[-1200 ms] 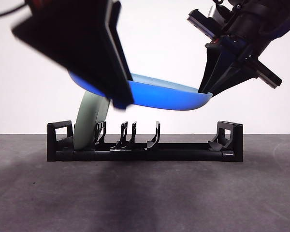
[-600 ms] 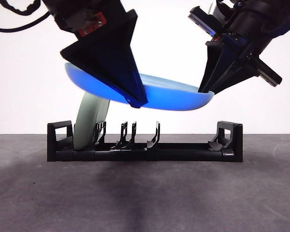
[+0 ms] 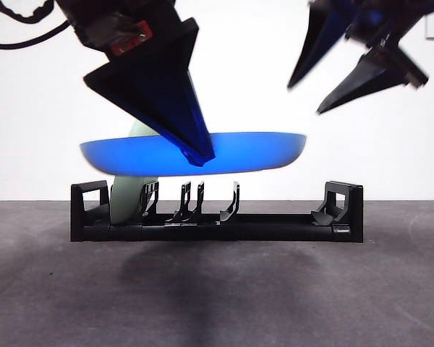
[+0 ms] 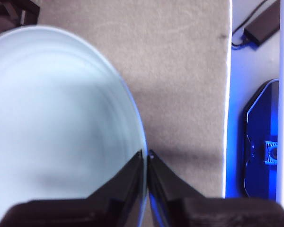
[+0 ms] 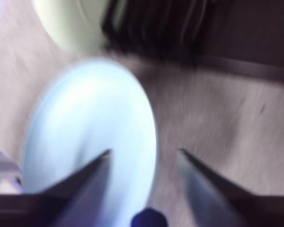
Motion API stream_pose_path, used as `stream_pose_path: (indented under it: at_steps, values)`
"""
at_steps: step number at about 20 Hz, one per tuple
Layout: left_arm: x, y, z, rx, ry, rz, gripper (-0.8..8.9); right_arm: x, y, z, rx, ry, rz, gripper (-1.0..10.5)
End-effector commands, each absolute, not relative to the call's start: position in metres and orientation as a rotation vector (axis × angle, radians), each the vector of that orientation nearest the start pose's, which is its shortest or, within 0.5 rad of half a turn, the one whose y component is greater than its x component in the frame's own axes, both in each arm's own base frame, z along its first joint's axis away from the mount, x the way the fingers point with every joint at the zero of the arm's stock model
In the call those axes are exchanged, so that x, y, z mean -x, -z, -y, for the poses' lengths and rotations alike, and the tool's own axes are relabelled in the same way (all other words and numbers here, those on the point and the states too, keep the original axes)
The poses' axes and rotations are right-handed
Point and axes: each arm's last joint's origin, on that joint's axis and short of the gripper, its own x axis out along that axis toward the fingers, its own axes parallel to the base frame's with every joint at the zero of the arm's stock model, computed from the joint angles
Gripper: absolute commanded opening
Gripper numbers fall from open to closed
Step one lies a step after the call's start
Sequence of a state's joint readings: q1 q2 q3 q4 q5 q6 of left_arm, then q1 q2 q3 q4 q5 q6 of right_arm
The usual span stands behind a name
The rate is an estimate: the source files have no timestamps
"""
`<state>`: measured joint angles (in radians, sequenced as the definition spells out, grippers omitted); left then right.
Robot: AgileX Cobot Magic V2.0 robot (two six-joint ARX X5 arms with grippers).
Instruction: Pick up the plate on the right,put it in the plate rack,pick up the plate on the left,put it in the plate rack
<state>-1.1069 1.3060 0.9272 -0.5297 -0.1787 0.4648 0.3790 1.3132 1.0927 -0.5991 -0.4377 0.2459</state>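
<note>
Gripping the blue plate [image 3: 239, 153] by its rim, your left gripper [image 3: 199, 153] comes down from the upper left of the front view, its two black jaws pinched together on the plate's edge. You can confirm this in the left wrist view, where the jaws meet at the thin rim of the plate [image 4: 61, 123] with the gripper [image 4: 146, 155] closed tight on it. The plate hangs roughly level in the air, above the plate rack [image 3: 217, 213] and not touching it.

Your right gripper [image 3: 304, 97] sits at the upper right of the front view, blurred, with its jaws spread apart and nothing between them. It is clear of the blue plate's right edge. In the right wrist view its gripper [image 5: 144, 152] shows the same wide gap, with the plate [image 5: 90, 142] lying partly under one jaw and the picture smeared.

You have a pale green plate [image 3: 126, 195] already standing on edge in the rack's left end, between the loop-shaped end block and the first prongs. It appears again in the right wrist view [image 5: 71, 23] beside the dark rack [image 5: 170, 33]. The rack rests on the dark table [image 3: 217, 289], with its other prongs free.
</note>
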Motion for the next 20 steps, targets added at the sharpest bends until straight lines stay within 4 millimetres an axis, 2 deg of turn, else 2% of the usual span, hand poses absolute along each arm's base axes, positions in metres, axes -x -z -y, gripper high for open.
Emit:
stream_pose_path:
  at_steps: [1, 5, 9, 13, 20]
  values:
    - [-0.124, -0.25, 0.234, -0.884, 1.024, -0.526, -0.09, -0.237, -0.313, -0.1, -0.246, -0.663, -0.827, 3.8]
    - [-0.132, -0.261, 0.242, -0.655, 1.035, -0.46, -0.09, -0.219, -0.347, -0.077, -0.241, -0.585, -0.6, 3.8]
    - [-0.158, -0.281, 0.241, -0.301, 1.093, -0.365, -0.09, -0.196, -0.37, -0.061, -0.207, -0.405, -0.447, 3.8]
    - [-0.185, -0.299, 0.229, -0.037, 1.091, -0.272, -0.09, -0.186, -0.377, -0.056, -0.179, -0.357, -0.394, 3.8]
    - [-0.219, -0.315, 0.208, 0.246, 1.033, -0.179, -0.09, -0.186, -0.377, -0.056, -0.177, -0.356, -0.398, 3.8]
